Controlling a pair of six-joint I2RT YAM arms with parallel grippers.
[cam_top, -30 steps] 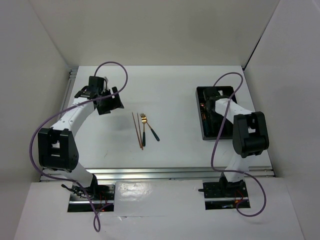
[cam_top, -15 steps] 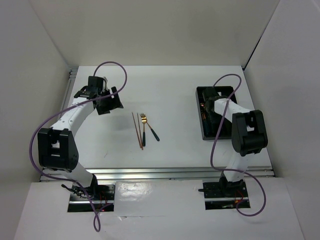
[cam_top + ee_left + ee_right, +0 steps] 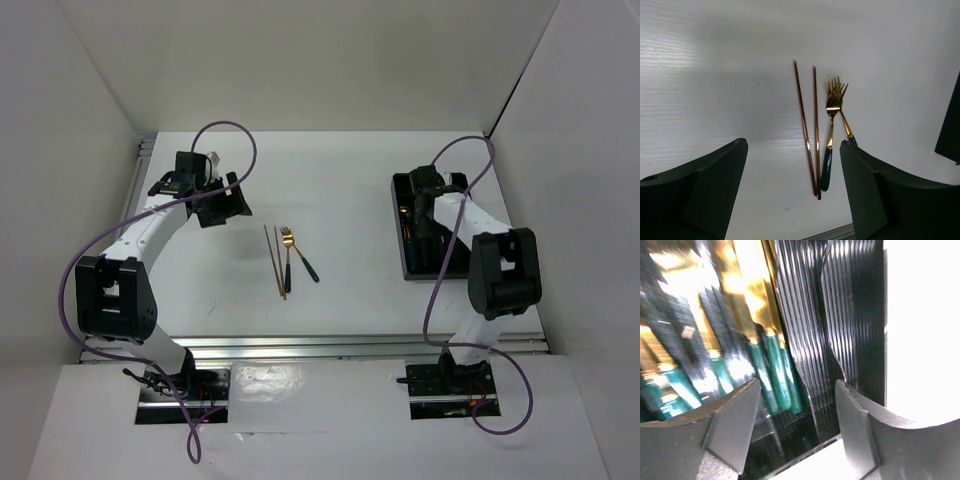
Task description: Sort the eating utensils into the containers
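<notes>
**Operator:** Black tray point(image 3: 415, 268) sits far right in the overhead, and my right gripper point(image 3: 422, 218) hangs over it. Two chopsticks point(image 3: 274, 262) and two forks point(image 3: 290, 250) lie mid-table, just beside each other. My left gripper point(image 3: 215, 205) is near them, off to their upper left.

**Spotter:** Left wrist view?

**Operator:** Fingers point(image 3: 705, 190) spread wide, nothing between them. The chopsticks run nearly parallel, close against one teal fork handle, and the fork heads overlap.

**Spotter:** Risk?

**Operator:** Closing there, I think I'd pinch a chopstick along with a fork, or drag the second fork askew.

**Spotter:** Right wrist?

**Operator:** Blurred. Jaws apart and empty over the tray's ribbed floor. Gold-and-teal cutlery point(image 3: 771, 367) lies in the compartments to the left. Dropping lower could knock those handles across a divider.
</notes>
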